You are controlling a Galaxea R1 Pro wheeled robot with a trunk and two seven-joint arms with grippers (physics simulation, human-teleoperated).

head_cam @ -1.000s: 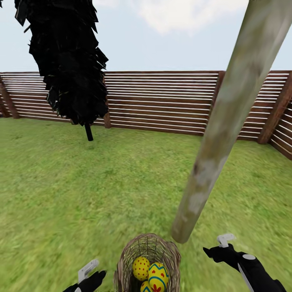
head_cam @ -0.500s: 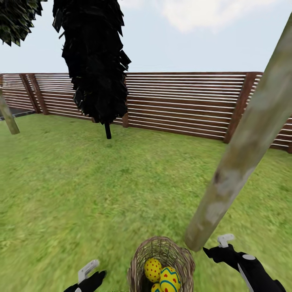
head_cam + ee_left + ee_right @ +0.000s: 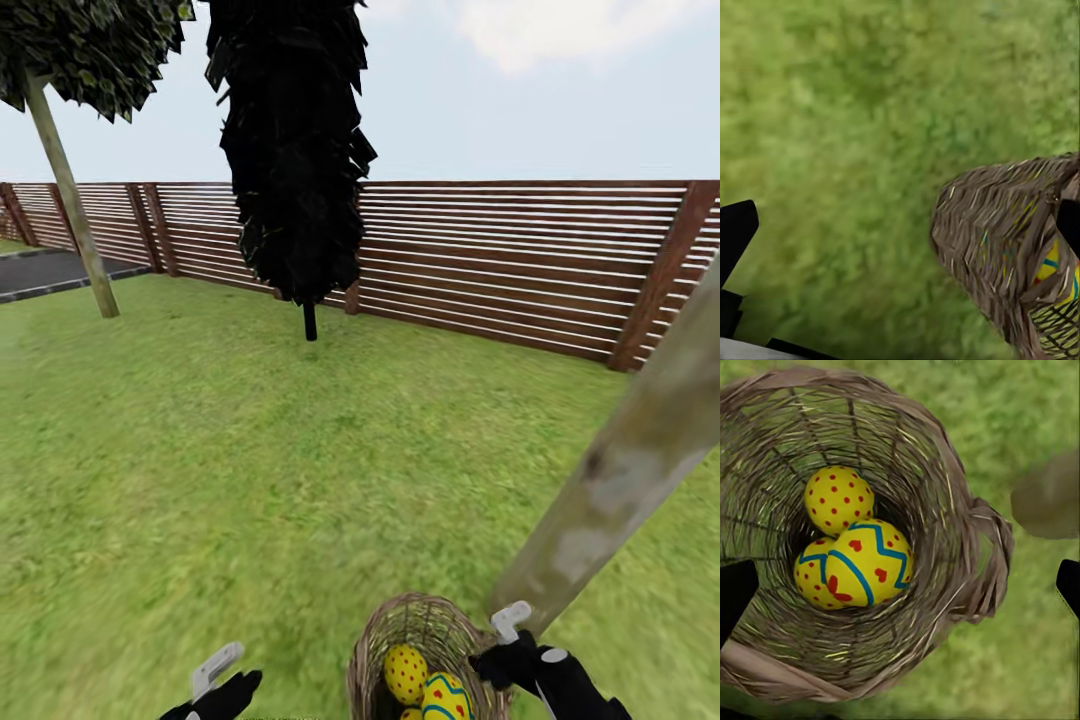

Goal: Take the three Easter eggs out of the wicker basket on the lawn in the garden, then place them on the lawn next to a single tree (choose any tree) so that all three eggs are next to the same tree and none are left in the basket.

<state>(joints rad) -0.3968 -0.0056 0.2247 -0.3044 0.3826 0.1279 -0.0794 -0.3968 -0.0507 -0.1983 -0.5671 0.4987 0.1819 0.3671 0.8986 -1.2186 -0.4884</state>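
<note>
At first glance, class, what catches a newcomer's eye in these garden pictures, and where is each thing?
The three Easter eggs, bright yellow with red dots and blue zigzags, lie huddled in the wicker basket on the lawn. A pale tree trunk slants up right beside the basket, with the right end effector at the basket's rim. Farther back, a black column-shaped tree stands before the slatted fence.

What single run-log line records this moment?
eggs: three in wicker basket | right gripper: above rim, empty | left gripper: over lawn | tree: beside basket

Three Easter eggs (image 3: 840, 499) (image 3: 870, 562) (image 3: 810, 577) are counted in one wicker basket (image 3: 967, 547); three trees (image 3: 620, 480) (image 3: 70, 200) (image 3: 295, 150) and two grippers (image 3: 215, 672) (image 3: 512, 620) are seen.
</note>
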